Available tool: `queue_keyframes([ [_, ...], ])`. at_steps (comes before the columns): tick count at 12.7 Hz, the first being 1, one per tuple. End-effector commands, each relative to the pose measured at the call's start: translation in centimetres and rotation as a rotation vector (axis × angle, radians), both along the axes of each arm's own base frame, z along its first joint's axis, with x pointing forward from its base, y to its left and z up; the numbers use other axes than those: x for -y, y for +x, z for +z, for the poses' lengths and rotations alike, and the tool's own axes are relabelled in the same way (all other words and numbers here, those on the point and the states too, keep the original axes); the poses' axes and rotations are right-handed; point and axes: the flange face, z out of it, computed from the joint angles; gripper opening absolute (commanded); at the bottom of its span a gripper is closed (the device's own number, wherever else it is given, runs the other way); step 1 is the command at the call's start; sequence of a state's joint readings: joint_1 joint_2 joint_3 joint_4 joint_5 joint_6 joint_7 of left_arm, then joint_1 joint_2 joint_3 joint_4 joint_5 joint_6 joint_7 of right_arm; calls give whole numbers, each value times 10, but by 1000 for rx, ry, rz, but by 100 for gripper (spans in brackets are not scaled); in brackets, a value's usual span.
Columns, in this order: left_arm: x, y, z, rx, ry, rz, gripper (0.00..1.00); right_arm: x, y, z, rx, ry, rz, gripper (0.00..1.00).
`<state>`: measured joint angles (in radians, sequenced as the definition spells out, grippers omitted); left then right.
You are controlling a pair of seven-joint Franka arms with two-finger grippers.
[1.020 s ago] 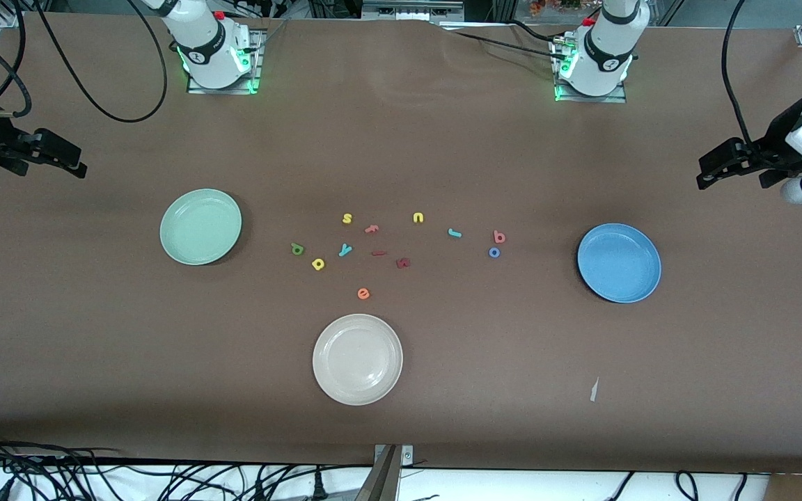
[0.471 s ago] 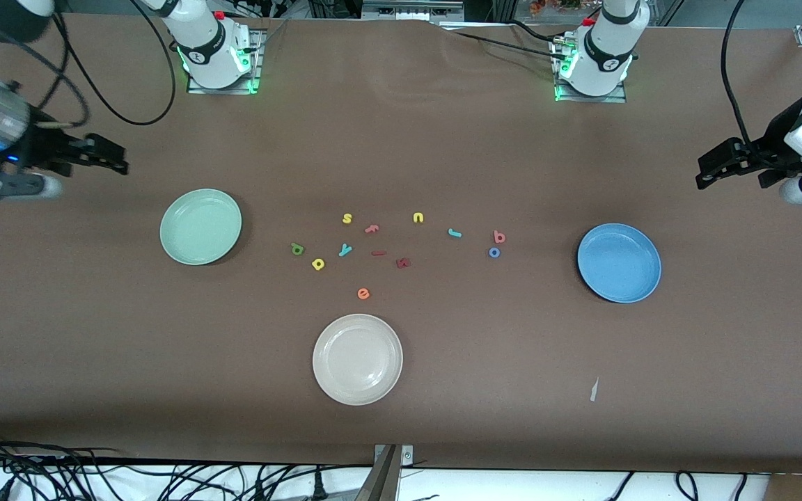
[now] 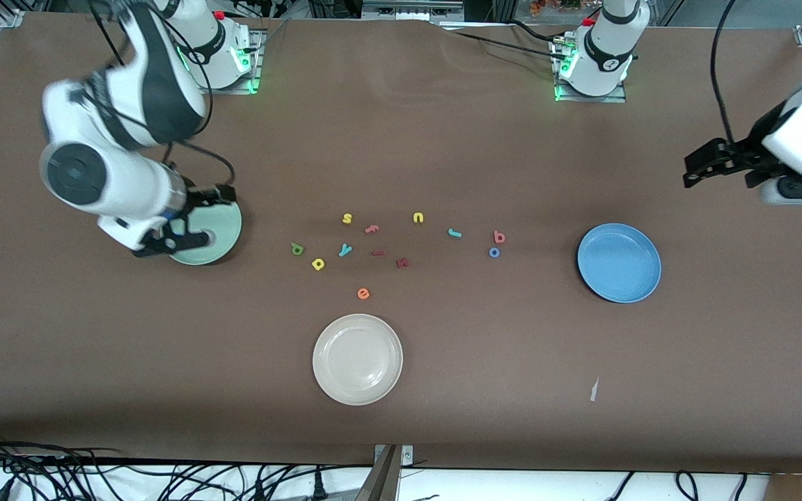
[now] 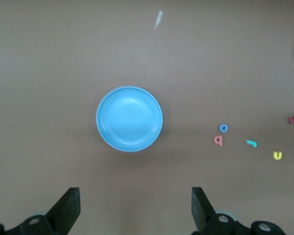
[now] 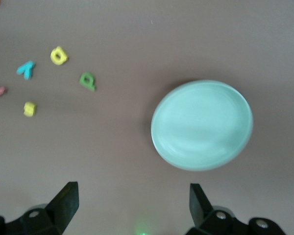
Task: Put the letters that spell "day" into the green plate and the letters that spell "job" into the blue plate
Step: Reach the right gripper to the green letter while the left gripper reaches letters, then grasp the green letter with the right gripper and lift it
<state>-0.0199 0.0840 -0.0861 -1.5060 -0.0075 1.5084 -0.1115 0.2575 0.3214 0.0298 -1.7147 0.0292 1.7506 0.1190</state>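
Over the green plate (image 3: 211, 224) the right gripper (image 3: 192, 221) has swung in from the table's edge, jaws wide, empty; likely heading for d (image 3: 297, 248), a (image 3: 317, 264), y (image 3: 345, 250) beside that plate. Three plates, twelve letters. j (image 3: 454, 232), o (image 3: 494, 252), b (image 3: 499, 237) lie toward the blue plate (image 3: 619, 263); left gripper (image 3: 718, 161) waits there, wide, empty.

Green plate (image 5: 202, 125) w/ d (image 5: 87, 81), a (image 5: 59, 55), y (image 5: 26, 69) nearby.
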Motion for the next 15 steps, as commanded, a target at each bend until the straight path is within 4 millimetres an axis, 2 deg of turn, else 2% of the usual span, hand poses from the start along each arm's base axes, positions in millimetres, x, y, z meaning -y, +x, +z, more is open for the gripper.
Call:
queue_keyframes([
  [1,22,-9,-27,-61,12,-47,100,-33,-13,-53,82,-2,-79,100],
  [4,44,-13,-68,-121,14,-102,100,-60,-32,-105,191,15,-171,100],
  [7,80,-8,-91,-125,8,-210,100,-87,-44,-152,240,6,-346,99],
  [8,88,-1,-110,-134,5,-222,100,-89,-44,-165,245,4,-373,99],
  [9,100,4,-142,-179,9,-250,100,-93,-45,-177,255,7,-382,98],
  [10,109,5,-154,-194,2,-282,100,-96,-47,-189,257,-1,-427,91],
  [11,113,9,-164,-189,-6,-285,100,-93,-46,-199,259,-8,-466,83],
  [12,117,8,-174,-181,-23,-284,100,-92,-46,-200,257,-13,-496,78],
  [15,124,-2,-222,-147,-80,-250,100,-92,-46,-203,252,-33,-601,68],
])
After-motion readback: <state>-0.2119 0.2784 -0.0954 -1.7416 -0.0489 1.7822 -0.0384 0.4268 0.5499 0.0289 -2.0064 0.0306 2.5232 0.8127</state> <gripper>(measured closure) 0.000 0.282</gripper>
